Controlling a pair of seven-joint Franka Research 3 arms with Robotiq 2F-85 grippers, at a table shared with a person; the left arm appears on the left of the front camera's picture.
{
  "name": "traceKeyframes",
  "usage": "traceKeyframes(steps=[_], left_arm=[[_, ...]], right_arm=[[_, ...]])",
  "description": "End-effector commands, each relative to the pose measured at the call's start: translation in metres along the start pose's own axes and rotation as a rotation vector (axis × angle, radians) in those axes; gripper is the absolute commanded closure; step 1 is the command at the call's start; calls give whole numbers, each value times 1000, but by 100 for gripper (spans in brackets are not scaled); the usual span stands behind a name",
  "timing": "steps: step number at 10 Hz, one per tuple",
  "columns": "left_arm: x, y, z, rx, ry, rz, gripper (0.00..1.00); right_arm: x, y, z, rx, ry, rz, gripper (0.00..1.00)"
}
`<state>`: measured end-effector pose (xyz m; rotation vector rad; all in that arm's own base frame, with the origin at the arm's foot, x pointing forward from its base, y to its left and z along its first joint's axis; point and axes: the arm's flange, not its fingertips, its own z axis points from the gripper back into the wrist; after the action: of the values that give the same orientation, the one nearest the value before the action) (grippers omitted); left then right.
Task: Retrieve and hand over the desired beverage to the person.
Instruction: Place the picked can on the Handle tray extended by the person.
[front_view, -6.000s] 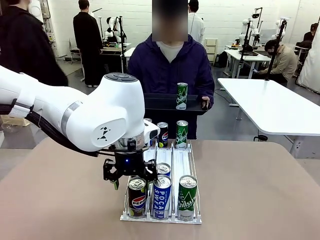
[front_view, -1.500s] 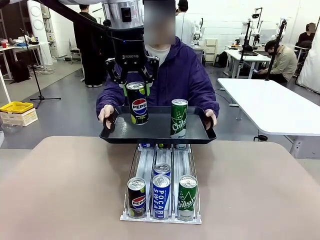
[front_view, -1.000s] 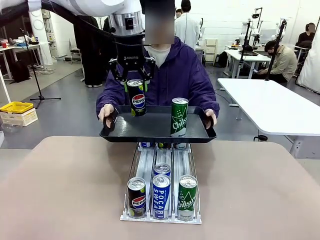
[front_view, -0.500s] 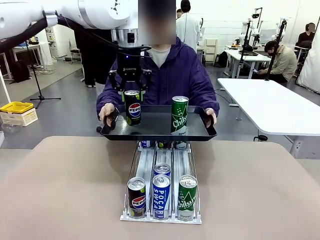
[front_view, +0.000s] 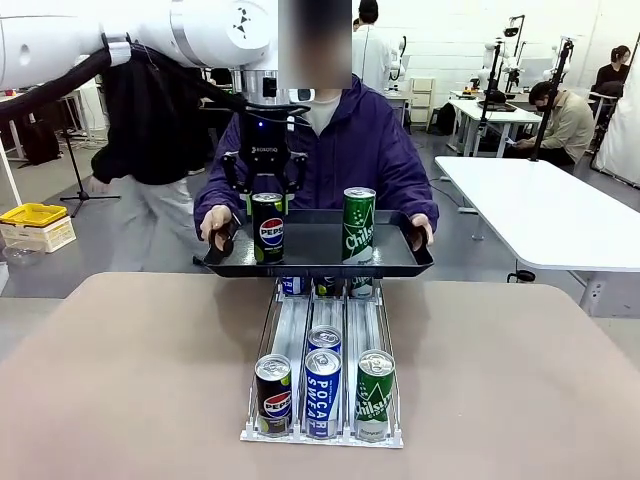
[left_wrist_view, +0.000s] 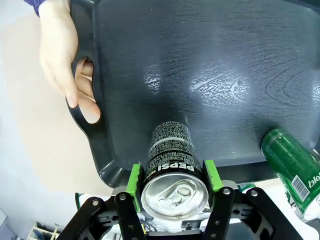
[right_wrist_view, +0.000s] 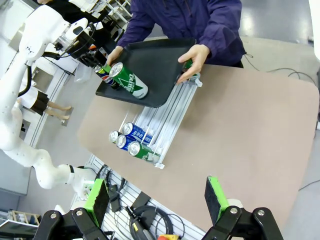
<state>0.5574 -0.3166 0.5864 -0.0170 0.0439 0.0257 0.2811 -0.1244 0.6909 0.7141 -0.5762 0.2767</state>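
The left gripper holds the Pepsi can between its fingers on the person's black tray, at 9 o'clock of the green can, while the right gripper's fingers stand wide above the counter.

- A white block wall runs across the top of the front view.
- The floor is smooth grey, with a dull sheen.
- A white table fills the right middle.
- More white desks stand farther back at upper right.
- A yellow bin sits on a box at the left edge.
- Even, bright indoor light.
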Motion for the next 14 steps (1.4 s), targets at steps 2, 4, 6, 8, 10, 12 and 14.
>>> traceKeyframes(steps=[2, 4, 6, 8, 10, 12, 14], left_arm=[[3, -7, 6, 8, 16, 5, 41], [1, -5, 6, -5, -4, -21, 0], [1, -4, 8, -7, -2, -25, 0], [0, -3, 10, -12, -7, -27, 0], [0, -3, 12, -12, -9, -32, 0], [0, -3, 12, -9, -10, -34, 0], [-4, 0, 18, -1, -16, -33, 0]], right_arm=[[0, 0, -1, 21, -1, 9, 0], [0, 0, -1, 21, -1, 9, 0], [0, 0, -1, 21, -1, 9, 0], [0, 0, -1, 21, -1, 9, 0], [0, 0, -1, 21, -1, 9, 0], [0, 0, -1, 21, -1, 9, 0], [0, 0, -1, 21, -1, 9, 0]])
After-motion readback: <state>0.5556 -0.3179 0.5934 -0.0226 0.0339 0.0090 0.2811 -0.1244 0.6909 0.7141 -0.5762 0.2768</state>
